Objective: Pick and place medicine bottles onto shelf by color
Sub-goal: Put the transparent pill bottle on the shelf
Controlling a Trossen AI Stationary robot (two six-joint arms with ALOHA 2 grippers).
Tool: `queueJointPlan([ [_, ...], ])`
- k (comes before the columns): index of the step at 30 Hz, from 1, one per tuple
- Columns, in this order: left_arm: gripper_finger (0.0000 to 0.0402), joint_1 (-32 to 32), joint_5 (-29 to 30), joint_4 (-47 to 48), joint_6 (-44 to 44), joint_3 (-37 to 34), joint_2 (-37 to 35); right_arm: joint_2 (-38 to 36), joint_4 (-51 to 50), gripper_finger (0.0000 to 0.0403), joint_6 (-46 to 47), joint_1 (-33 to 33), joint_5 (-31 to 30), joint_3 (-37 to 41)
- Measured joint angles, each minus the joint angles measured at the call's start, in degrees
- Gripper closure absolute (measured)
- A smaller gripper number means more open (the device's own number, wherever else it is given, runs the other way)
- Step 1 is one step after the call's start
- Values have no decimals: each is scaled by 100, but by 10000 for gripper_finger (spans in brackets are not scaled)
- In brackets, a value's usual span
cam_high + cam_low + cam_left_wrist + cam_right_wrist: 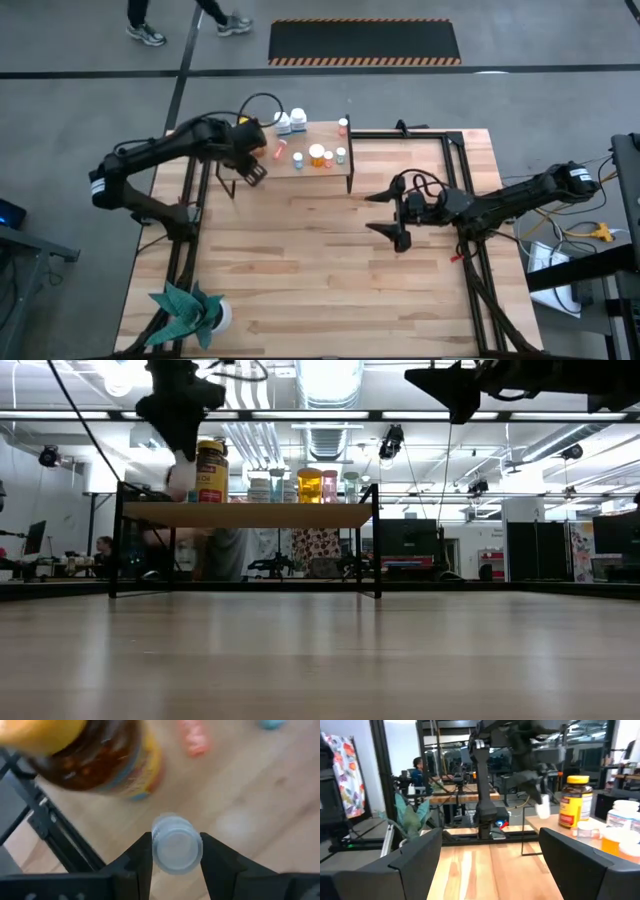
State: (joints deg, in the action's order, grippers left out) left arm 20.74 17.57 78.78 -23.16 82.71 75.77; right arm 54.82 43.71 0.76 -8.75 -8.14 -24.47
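The left tool (176, 851) is squeezing a small white bottle (176, 844) over the shelf's (315, 172) left end, beside the amber jar (95, 757). It should lower slowly without bumping it. The right tool (390, 214) is waiting wide open, holding nothing, above the surface (320, 270).

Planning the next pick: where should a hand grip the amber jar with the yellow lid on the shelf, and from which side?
Probably best gripped around its body below the yellow lid, coming from above. The amber jar stands upright at the left end of the shelf, taller than its neighbours. The left hand, shut on a small white bottle, is right beside it and should clear first. The right hand waits open over the table.
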Motion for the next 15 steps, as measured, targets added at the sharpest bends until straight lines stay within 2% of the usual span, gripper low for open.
queueJointPlan([
  [7, 290, 386, -106, -209, 103, -554, -243, 36, -14, 78, 75, 0, 103, 0],
  [13, 221, 543, -82, -213, 141, -732, -261, 40, -20, 78, 76, 0, 105, 0],
  [15, 210, 579, -62, -216, 174, -734, -241, 40, -21, 78, 76, 0, 103, 0],
])
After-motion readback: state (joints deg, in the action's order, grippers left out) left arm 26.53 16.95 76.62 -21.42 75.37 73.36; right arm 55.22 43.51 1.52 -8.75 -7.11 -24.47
